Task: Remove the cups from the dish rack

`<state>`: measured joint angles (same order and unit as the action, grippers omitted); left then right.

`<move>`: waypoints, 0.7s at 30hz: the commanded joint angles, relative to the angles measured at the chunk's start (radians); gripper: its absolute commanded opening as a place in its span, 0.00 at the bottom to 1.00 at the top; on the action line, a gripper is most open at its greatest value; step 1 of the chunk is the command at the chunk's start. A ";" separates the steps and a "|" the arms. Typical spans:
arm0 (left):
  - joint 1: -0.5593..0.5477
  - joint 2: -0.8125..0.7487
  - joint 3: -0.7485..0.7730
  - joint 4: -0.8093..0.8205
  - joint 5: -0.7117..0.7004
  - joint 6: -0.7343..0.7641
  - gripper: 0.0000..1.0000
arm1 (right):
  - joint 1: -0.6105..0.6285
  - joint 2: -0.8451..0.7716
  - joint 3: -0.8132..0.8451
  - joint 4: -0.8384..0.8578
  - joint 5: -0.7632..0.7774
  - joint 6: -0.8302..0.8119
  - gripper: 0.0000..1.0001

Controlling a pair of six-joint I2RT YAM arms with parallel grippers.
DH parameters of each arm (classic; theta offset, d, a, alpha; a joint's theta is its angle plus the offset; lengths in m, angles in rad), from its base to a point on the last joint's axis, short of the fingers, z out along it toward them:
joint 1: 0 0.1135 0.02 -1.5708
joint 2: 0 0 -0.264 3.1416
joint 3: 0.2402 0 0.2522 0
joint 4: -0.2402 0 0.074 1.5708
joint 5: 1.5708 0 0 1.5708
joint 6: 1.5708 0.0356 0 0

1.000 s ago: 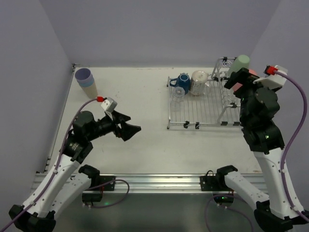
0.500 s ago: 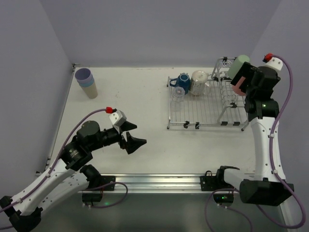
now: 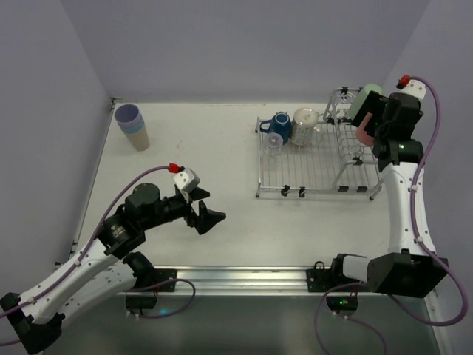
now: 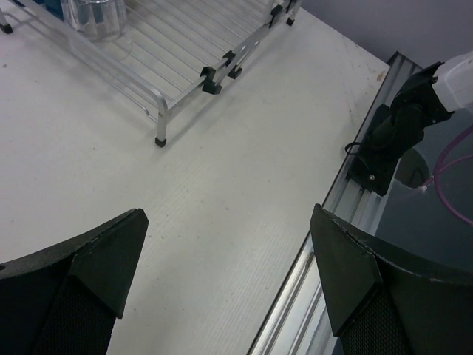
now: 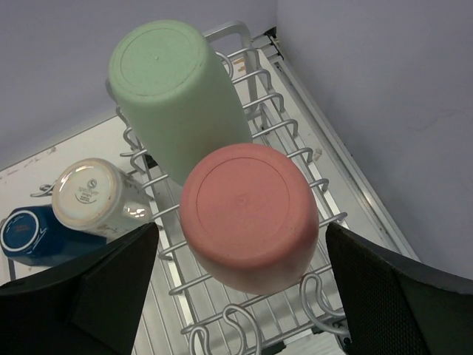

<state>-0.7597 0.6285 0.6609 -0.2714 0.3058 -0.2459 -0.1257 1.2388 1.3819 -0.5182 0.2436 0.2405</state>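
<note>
While the right gripper (image 5: 240, 229) hangs with its jaws spread wide and empty above the basket end of the dish rack (image 3: 310, 163), the trouble to watch for starts with the rack itself: it is light wire on small feet, and a cup dragged off at an angle could catch a prong and tug the whole frame across the table (image 3: 222, 148). Next down, the green cup (image 5: 174, 92) sits tight against the salmon-pink cup (image 5: 247, 214), whether touching cannot be told, so a finger sliding between them may knock the green one over. Both are upside down, bases up toward the wrist camera, mouths down on the wires; the pink cup's long axis runs close to upright, the green one's leans away toward the back of the rack. The white speckled mug (image 5: 92, 196) and dark-blue mug (image 5: 33, 237) lie tipped at the rack's far side, bases showing. The clear glass (image 4: 96, 15) stands on the grid. Across the table the left gripper (image 4: 227, 213) waits wide open, holding nothing.
</note>
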 commanded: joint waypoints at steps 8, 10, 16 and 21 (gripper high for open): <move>-0.006 0.011 0.032 0.001 -0.020 0.017 1.00 | -0.006 0.011 0.017 0.015 0.026 -0.012 0.85; -0.004 0.010 0.032 0.001 -0.020 0.017 1.00 | -0.006 -0.015 0.000 0.018 0.037 -0.001 0.79; -0.004 0.010 0.031 0.001 -0.022 0.016 1.00 | -0.006 -0.062 -0.032 0.032 0.065 0.000 0.63; -0.001 0.010 0.031 0.003 -0.024 0.014 1.00 | -0.006 -0.101 -0.030 0.003 0.060 0.034 0.61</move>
<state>-0.7597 0.6411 0.6609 -0.2718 0.2905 -0.2428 -0.1257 1.1877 1.3506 -0.5102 0.2787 0.2550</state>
